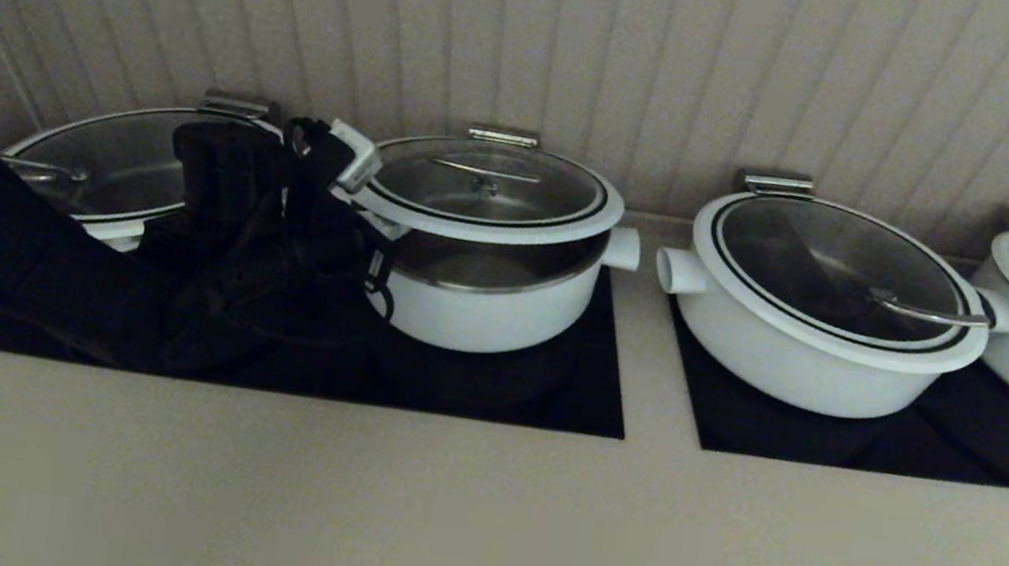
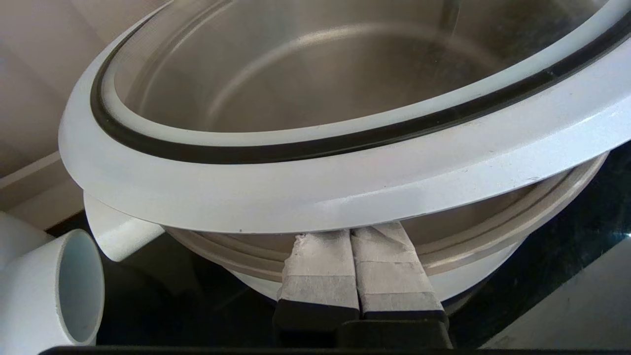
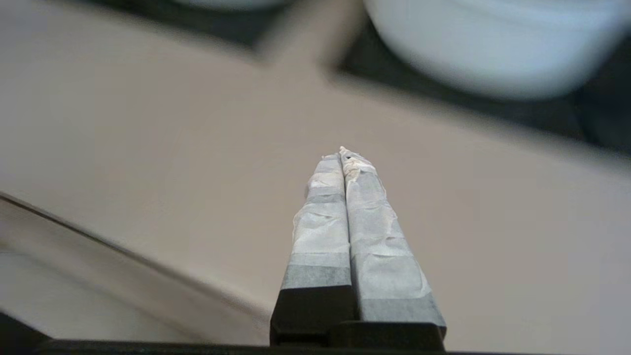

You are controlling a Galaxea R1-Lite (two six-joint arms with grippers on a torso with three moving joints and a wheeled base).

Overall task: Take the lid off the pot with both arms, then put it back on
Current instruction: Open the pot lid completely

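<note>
Glass lid point(image 1: 492, 185) sits tilted above the pot point(image 1: 486, 305): rigid, slippery, breakable. Your left gripper point(image 2: 351, 235), fingers pressed together, props its rim; right gripper point(image 3: 343, 154), fingers together, hangs over the counter point(image 3: 148, 148).

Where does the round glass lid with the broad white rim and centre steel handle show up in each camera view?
Head view: the round glass lid with the white rim sits left of centre, raised over the deep white pot, left hand at its edge.
Left wrist view: lid rim fills the frame, closed fingertips tucked beneath.
Right wrist view: not visible.
Shared landmark: the pot's white stub handle.
</note>
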